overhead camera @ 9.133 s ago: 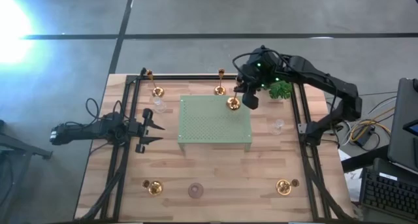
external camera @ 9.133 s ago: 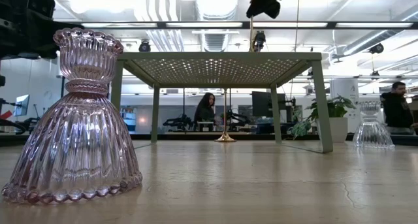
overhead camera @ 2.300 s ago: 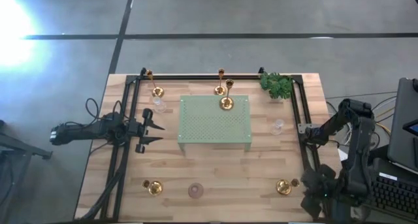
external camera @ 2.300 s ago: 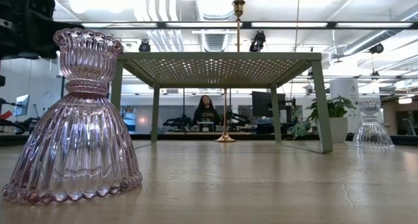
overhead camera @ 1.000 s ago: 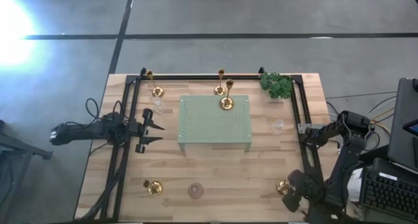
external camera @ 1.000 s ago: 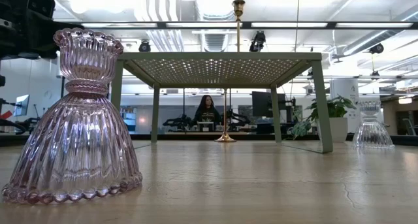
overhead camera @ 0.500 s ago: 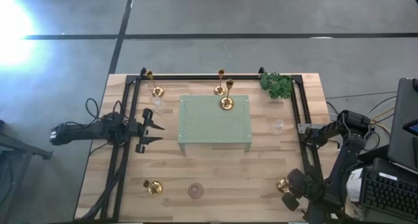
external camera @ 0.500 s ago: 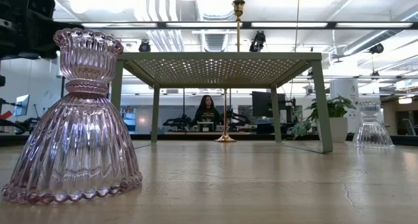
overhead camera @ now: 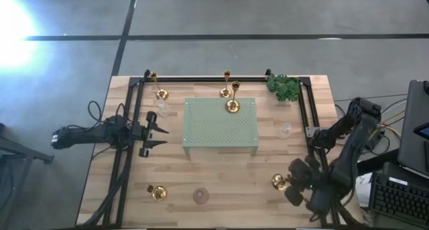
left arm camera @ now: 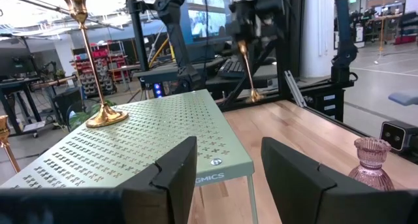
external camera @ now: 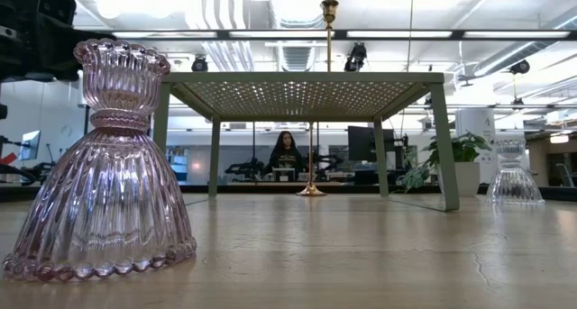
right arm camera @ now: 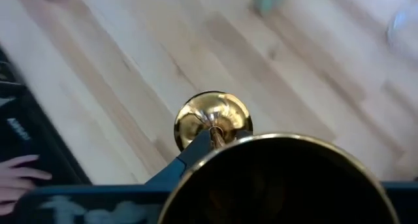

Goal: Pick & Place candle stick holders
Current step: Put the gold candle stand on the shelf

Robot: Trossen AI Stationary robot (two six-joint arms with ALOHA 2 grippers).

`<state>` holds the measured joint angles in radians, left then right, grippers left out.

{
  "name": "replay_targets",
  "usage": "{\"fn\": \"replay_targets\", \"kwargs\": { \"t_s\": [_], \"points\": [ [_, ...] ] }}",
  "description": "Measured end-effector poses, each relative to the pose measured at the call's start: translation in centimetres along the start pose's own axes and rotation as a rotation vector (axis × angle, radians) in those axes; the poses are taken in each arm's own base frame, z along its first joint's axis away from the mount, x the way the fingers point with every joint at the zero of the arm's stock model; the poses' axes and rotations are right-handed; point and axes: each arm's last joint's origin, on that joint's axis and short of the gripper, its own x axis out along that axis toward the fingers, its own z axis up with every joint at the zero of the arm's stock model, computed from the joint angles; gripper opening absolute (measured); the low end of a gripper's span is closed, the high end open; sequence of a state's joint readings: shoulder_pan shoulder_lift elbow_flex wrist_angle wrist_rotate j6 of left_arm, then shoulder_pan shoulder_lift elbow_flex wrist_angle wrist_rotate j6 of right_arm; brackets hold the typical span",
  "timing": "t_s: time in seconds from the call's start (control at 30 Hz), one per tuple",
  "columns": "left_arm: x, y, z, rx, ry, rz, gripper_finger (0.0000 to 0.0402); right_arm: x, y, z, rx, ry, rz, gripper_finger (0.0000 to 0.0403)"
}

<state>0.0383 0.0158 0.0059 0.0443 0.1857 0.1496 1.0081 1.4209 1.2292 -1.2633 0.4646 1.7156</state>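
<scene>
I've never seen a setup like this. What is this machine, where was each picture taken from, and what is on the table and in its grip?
These are two dark robot arms working at a wooden table. One picture looks straight down from above; one sits at table-top height; the other two come from cameras on each arm's wrist.

In the overhead view, the left pincer waits open at the table's left side, holding nothing. The right pincer, near the front right corner, is shut on the stem of a shiny gold candle holder with a round base; its wrist camera looks down that holder.

In the middle stands a pale green perforated tray on legs, with another gold holder on it. Further gold holders, squat glass ones, including a pinkish glass holder, and a green leafy sprig stand around.
</scene>
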Motion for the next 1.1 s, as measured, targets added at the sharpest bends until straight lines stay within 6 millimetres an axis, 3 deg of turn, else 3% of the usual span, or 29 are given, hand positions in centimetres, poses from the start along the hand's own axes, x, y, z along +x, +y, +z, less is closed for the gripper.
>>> {"fn": "replay_targets", "kwargs": {
  "t_s": [0.2, 0.6, 0.83, 1.1],
  "points": [
    [0.0, 0.0, 0.0, 0.0, -0.001, 0.0, 0.0177, -3.2, -1.5, 6.1, -0.163, -0.114, 0.003, 0.006],
    [0.0, 0.0, 0.0, 0.0, 0.0, 0.0, 0.0177, -5.8, -7.2, 17.2, -0.296, -0.227, -0.115, 0.006],
    [0.0, 0.0, 0.0, 0.0, 0.0, 0.0, 0.0177, -4.9, -9.4, 21.4, -0.313, -0.187, -0.046, 0.006],
    [0.0, 0.0, 0.0, 0.0, 0.0, 0.0, 0.0177, -2.9, -11.9, 24.6, -0.288, -0.114, -0.025, 0.006]
  ]
}}
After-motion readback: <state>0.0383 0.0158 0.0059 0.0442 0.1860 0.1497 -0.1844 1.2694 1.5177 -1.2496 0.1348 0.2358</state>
